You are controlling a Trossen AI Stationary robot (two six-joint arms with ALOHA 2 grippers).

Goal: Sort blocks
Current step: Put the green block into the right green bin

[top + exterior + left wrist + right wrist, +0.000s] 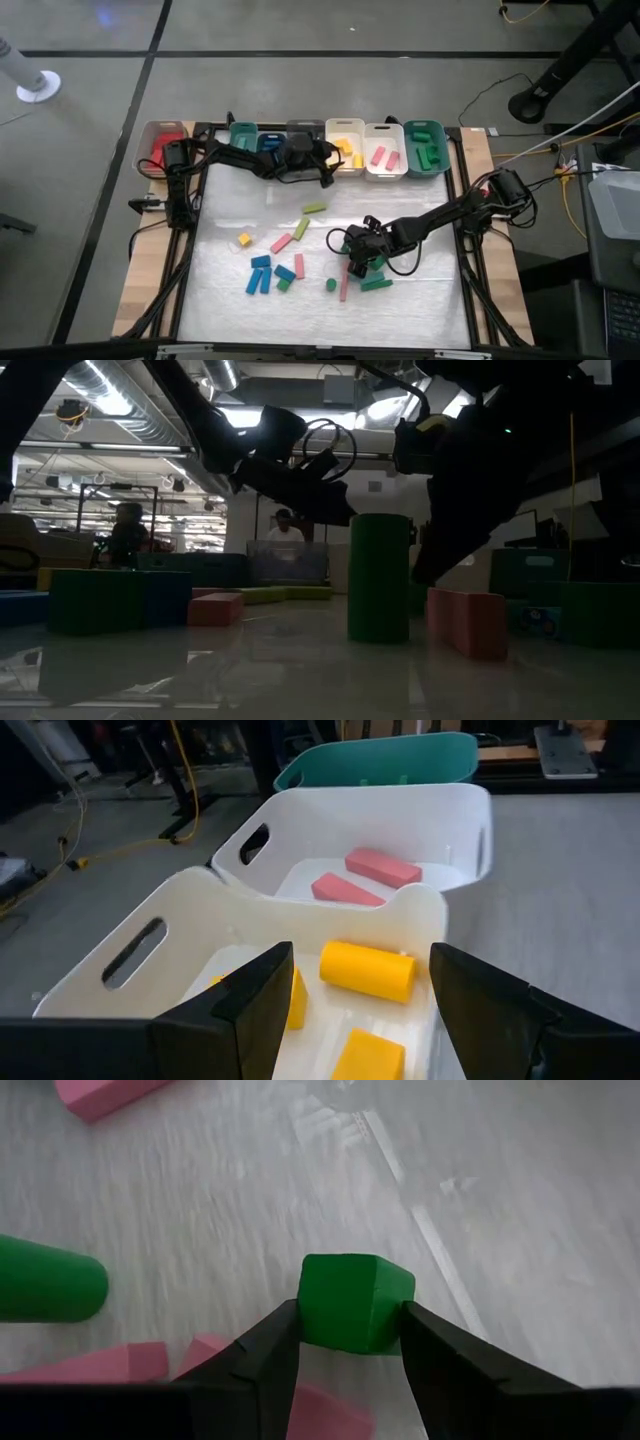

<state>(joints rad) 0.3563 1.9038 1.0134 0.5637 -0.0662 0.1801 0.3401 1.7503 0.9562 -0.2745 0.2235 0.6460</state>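
Blocks: several sorted in the bins [385, 172]; about a dozen remain on the mat. Right gripper [350, 1342] clamps a green block [355, 1300] near mat centre. Left gripper [355, 1010], fingers spread, above yellow bin [200, 935].

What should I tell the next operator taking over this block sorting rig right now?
Right hand: shut on a green block, low over the mat among the loose blocks.
Left hand: open, empty, above the bin with yellow blocks.
Done: yellow, pink, green, blue and red pieces already lie in the bins along the far edge.
Left: carry the green block to the teal bin, then clear the loose pieces on the mat.
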